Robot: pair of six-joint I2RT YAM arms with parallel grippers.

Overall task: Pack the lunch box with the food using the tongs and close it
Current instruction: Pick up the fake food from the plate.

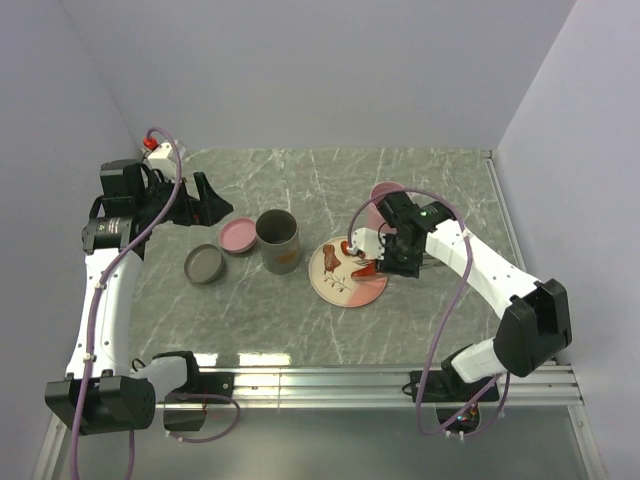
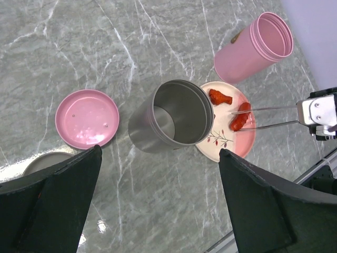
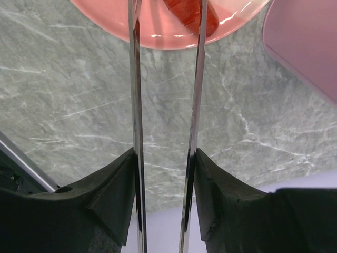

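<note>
My right gripper [image 3: 164, 155] is shut on the silver tongs [image 3: 136, 95], one finger pressing on each slim arm. The tongs [image 2: 268, 117] reach over the cream-and-pink plate [image 2: 221, 145]. A red sausage piece [image 2: 239, 117] lies on the plate between their tips; the frames do not show whether it is pinched. A second reddish piece [image 2: 220, 97] lies beside it. The open grey metal lunch box tier [image 2: 174, 113] stands upright to the left of the plate and looks empty. My left gripper [image 2: 159, 158] hangs open above the table, holding nothing.
A pink lid [image 2: 87, 117] and a grey lid [image 1: 204, 265] lie left of the grey tier. A pink open cylinder [image 2: 255, 45] stands behind the plate, close to my right arm [image 1: 470, 260]. A metal rail [image 1: 330, 380] runs along the near edge.
</note>
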